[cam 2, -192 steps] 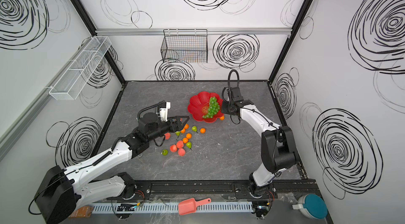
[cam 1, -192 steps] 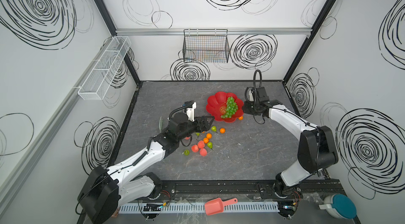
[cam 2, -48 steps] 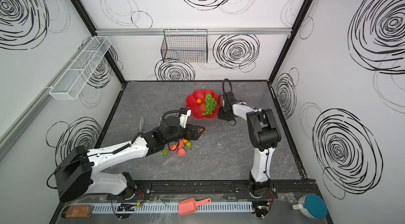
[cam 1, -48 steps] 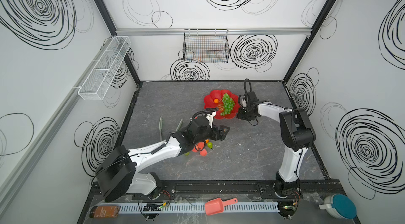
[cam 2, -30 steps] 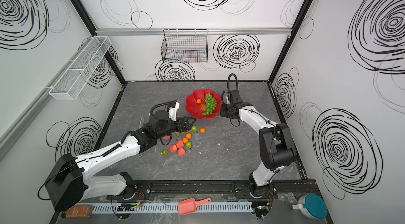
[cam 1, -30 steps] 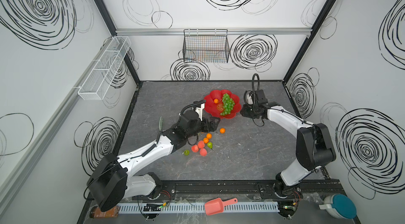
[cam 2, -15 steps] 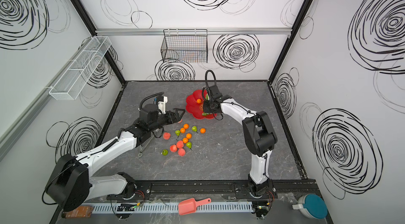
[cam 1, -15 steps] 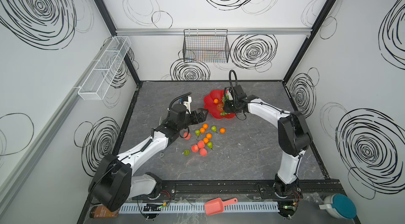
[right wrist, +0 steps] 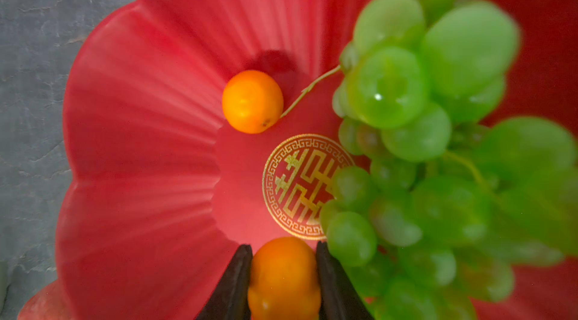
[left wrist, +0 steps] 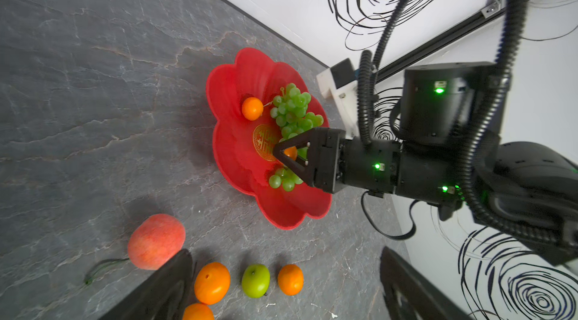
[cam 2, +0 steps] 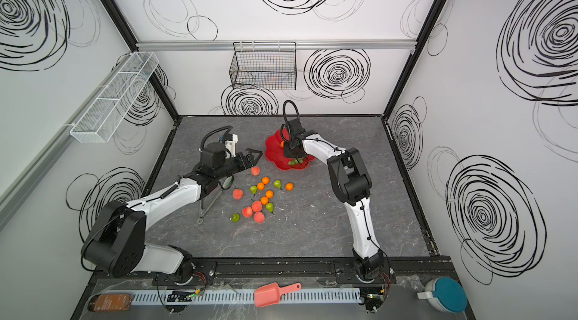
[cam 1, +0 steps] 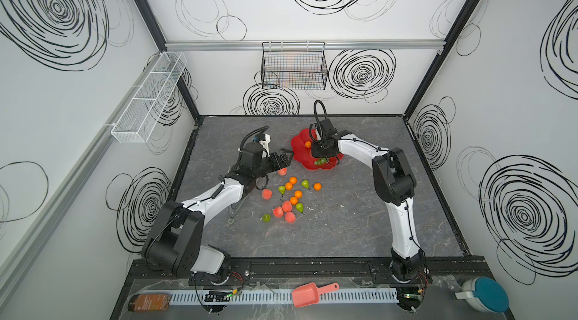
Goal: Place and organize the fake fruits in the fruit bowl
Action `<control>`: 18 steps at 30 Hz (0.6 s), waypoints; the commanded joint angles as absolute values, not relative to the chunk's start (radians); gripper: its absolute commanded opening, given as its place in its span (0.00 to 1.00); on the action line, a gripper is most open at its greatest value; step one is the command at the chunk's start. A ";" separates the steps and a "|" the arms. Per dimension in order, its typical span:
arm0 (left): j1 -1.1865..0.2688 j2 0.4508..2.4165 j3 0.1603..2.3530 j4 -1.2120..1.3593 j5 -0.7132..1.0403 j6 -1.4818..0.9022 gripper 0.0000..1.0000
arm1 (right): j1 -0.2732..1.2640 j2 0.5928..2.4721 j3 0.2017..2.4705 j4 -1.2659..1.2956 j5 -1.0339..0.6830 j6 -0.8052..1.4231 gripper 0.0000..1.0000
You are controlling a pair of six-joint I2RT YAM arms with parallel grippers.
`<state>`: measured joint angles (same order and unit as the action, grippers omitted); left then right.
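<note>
The right gripper (right wrist: 283, 256) is clamped on an orange (right wrist: 284, 284) and hangs over the bowl (right wrist: 140, 146), close beside the grapes (right wrist: 422, 115) and just short of the gold mark (right wrist: 308, 187). A second orange (right wrist: 252, 101) already lies on the bowl's floor. The left gripper (cam 1: 288, 159) hovers with its jaws wide apart and nothing between them, just off the bowl's rim and near a peach (cam 1: 282, 171). To set this one down well, I'd bring it low onto the bare red beside the mark and keep the fingers off the grapes. I'd let go only when it is nearly touching, since the dish looks shallow and a round ball will likely roll. The right wrist view alone shows the grip plainly, with dark fingers on either side of the orange and the grapes blurred. In both top views the wrist hides that orange and most of the bunch, and only a few grapes peek out below it. Those views also show the other fruits (cam 1: 288, 186) scattered on the table (cam 1: 344, 224), well short of the bowl. The left wrist view adds a side look, with the orange glimpsed through the finger's open frame above the bowl's middle.
</note>
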<state>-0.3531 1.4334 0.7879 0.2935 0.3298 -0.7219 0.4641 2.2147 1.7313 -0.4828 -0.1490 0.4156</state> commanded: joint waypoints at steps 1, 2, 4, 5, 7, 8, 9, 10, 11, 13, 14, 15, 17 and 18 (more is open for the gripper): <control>-0.347 1.446 0.824 0.359 0.357 -0.721 0.96 | 0.466 2.262 1.803 -0.545 -0.100 0.399 0.32; -0.348 1.449 0.824 0.360 0.359 -0.721 0.96 | 0.467 2.276 1.824 -0.554 -0.092 0.398 0.32; -0.348 1.451 0.822 0.361 0.361 -0.721 0.96 | 0.468 2.304 1.864 -0.571 -0.075 0.393 0.32; -0.348 1.452 0.822 0.361 0.363 -0.721 0.96 | 0.467 2.317 1.886 -0.582 -0.065 0.391 0.32; -0.347 1.454 0.821 0.360 0.364 -0.721 0.96 | 0.468 2.346 1.926 -0.603 -0.044 0.385 0.32; -0.348 1.453 0.819 0.357 0.364 -0.721 0.96 | 0.468 2.360 1.949 -0.612 -0.034 0.381 0.32; -0.348 1.453 0.819 0.355 0.364 -0.719 0.96 | 0.468 2.376 1.974 -0.625 -0.025 0.376 0.32; -0.348 1.452 0.817 0.354 0.364 -0.719 0.96 | 0.467 2.389 2.001 -0.637 -0.016 0.373 0.32; -0.348 1.450 0.815 0.353 0.364 -0.719 0.96 | 0.468 2.405 2.025 -0.649 -0.010 0.369 0.32; -0.348 1.447 0.813 0.348 0.364 -0.716 0.96 | 0.468 2.430 2.074 -0.672 -0.002 0.365 0.33; -0.348 1.445 0.812 0.347 0.364 -0.715 0.96 | 0.468 2.443 2.095 -0.681 0.000 0.362 0.34; -0.348 1.444 0.811 0.344 0.363 -0.715 0.96 | 0.467 2.453 2.113 -0.689 0.000 0.362 0.36; -0.348 1.443 0.810 0.342 0.363 -0.713 0.96 | 0.467 2.466 2.141 -0.701 -0.001 0.361 0.39; -0.347 1.440 0.810 0.341 0.364 -0.712 0.96 | 0.468 2.470 2.150 -0.704 0.000 0.360 0.40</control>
